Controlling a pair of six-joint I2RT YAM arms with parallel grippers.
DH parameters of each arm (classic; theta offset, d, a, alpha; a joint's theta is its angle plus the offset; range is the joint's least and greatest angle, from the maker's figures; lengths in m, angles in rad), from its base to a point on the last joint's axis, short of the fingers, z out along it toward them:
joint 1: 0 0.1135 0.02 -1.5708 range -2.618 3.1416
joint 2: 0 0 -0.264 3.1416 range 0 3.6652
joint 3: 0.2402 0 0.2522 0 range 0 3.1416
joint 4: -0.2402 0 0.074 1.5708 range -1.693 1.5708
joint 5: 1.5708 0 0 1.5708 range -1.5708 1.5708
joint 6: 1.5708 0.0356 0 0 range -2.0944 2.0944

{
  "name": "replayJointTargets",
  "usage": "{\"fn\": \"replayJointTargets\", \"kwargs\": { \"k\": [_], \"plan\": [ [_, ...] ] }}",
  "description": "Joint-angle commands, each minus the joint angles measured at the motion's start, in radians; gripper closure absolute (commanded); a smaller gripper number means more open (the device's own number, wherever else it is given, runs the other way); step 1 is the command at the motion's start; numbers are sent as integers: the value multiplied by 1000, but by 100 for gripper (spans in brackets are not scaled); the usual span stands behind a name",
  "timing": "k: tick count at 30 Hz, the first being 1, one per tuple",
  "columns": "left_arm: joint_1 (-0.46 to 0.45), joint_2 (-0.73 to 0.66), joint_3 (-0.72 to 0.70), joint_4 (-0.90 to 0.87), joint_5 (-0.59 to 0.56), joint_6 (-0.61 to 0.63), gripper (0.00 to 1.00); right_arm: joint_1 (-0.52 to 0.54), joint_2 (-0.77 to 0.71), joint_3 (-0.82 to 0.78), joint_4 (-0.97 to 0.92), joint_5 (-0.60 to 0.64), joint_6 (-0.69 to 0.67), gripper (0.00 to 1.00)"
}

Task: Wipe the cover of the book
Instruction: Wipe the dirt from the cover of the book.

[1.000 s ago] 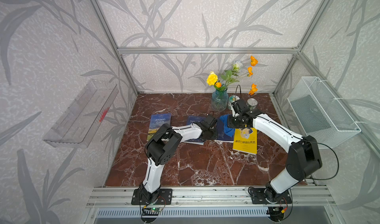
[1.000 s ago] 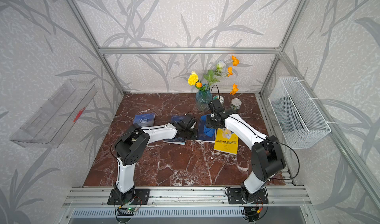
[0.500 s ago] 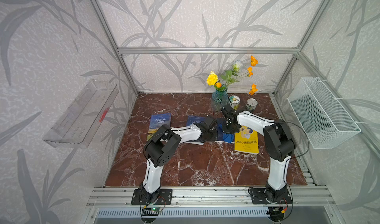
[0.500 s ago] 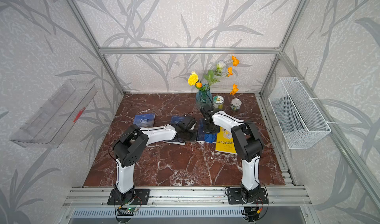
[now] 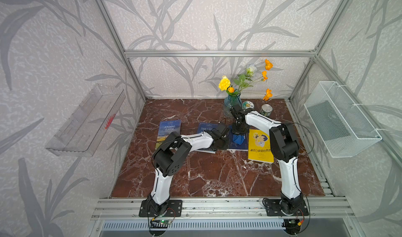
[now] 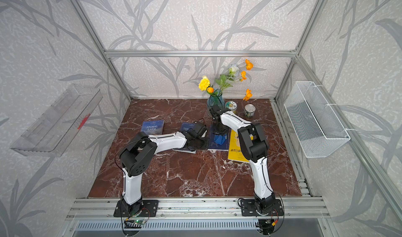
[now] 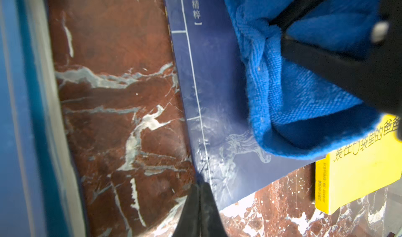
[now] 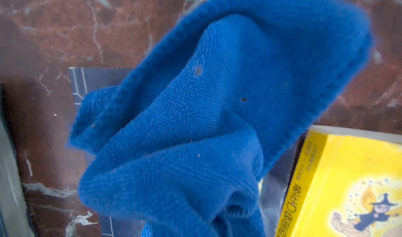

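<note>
Two grippers meet at the dark blue book (image 7: 214, 77), which lies mid-table just left of a yellow book (image 5: 260, 152). Right gripper (image 5: 238, 133) clamps a blue cloth (image 5: 238, 139) on the cover. Left gripper (image 7: 200, 200), closed and empty, sits at the book's left edge.
</note>
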Motion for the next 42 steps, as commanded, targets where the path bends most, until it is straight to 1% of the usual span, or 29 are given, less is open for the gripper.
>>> {"fn": "replayJointTargets", "kwargs": {
  "k": [1,6,8,10,13,16,21,27,29,31,33,36,39,42],
  "plan": [
    [-3,37,-28,-138,-2,4,94,9,-5,-137,-4,0,-1,94],
    [-3,41,-25,-143,-5,3,94,80,-160,-387,73,-14,34,93],
    [-3,37,-26,-142,-4,4,94,87,-196,-461,117,-62,46,93],
    [-3,34,-29,-139,-4,4,94,82,-206,-494,148,-95,50,93],
    [-3,34,-29,-139,-5,4,94,59,-171,-452,121,-85,31,93],
    [-3,40,-28,-141,-6,5,94,8,-130,-392,105,-84,15,93],
    [-3,34,-31,-138,-3,13,94,-78,-24,-218,45,-86,-12,93],
    [-4,35,-29,-137,-4,15,94,-92,98,-10,-57,-51,-33,93],
    [-5,35,-30,-140,-3,16,94,-91,121,19,-74,-30,-36,93],
    [-4,35,-30,-139,-4,14,94,-89,128,14,-85,-25,-38,94],
    [-4,34,-30,-139,-5,14,94,-71,89,-58,-52,-17,-38,94],
    [-4,33,-29,-140,-5,14,94,-19,-8,-217,9,-6,-25,94],
    [-4,35,-26,-144,-7,15,95,27,-111,-388,75,-36,5,94],
    [-4,37,-26,-146,-7,13,94,37,-197,-514,131,-54,30,94]
  ]
}}
